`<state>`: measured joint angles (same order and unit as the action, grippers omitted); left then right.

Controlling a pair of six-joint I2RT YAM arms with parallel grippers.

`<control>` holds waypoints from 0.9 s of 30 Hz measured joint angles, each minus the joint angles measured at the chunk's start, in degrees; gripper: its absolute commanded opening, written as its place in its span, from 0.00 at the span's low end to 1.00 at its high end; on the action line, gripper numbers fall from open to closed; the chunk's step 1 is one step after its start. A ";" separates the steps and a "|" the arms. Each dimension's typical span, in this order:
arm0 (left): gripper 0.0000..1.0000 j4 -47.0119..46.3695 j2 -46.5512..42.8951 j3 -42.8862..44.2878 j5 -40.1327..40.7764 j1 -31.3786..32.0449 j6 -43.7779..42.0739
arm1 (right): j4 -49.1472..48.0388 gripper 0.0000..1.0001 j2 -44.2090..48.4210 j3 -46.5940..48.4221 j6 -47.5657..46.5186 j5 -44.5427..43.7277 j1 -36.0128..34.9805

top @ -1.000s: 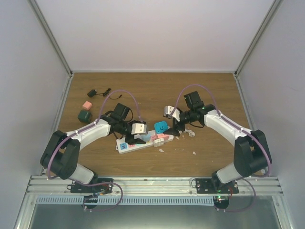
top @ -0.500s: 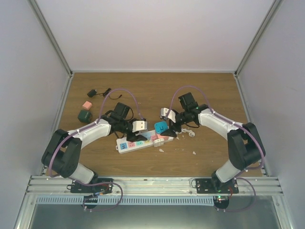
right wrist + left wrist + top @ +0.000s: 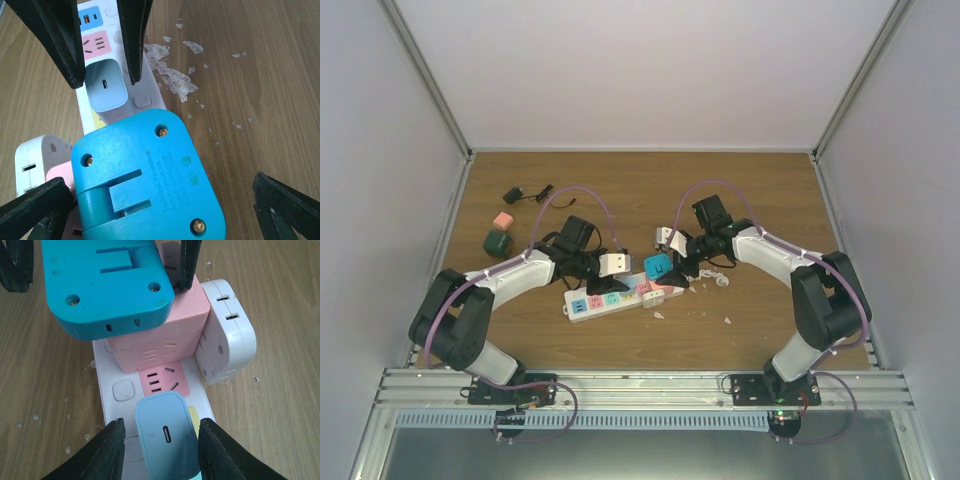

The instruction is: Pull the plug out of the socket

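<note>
The white power strip [image 3: 588, 304] lies mid-table, and its bare white edge shows in the left wrist view [image 3: 107, 405]. A light-blue charger [image 3: 167, 437] is plugged into it, beside a pink socket face [image 3: 165, 382]. A teal adapter [image 3: 658, 266] sits on a pink adapter [image 3: 160, 342], next to a white adapter [image 3: 227, 337]. My left gripper [image 3: 161, 422] is partly closed, with a jaw on each side of the light-blue charger and small gaps. My right gripper [image 3: 160, 180] is open wide, straddling the teal adapter [image 3: 145, 175].
A pink block [image 3: 502, 220], a dark green block [image 3: 498, 242] and a small black adapter with a cord [image 3: 516, 194] lie at the far left. White scraps [image 3: 720, 282] are scattered right of the strip. The grippers crowd the strip's middle and right end.
My right arm has moved left, bringing its gripper over the teal adapter. My left gripper has barely shifted at the strip.
</note>
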<state>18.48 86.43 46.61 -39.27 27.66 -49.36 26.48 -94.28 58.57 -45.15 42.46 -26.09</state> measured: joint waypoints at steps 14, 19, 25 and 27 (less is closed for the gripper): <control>0.41 -1.46 0.90 0.22 2.80 2.10 5.38 | -0.48 1.00 -0.35 0.04 1.01 0.00 0.00; 0.45 -2.10 0.15 0.22 6.91 3.96 9.79 | -0.96 1.00 -0.35 -0.02 1.95 -0.39 -0.02; 0.50 -1.92 -0.98 0.22 12.79 6.45 14.03 | -1.44 1.00 -0.35 -0.11 2.60 -0.61 -0.02; 0.52 -0.85 -0.85 -0.02 15.54 7.26 15.19 | -1.66 0.99 -0.35 -0.13 2.78 -0.63 -0.02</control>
<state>17.63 85.58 46.59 -23.73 34.92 -34.17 24.82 -94.63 58.43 -42.37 41.82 -26.11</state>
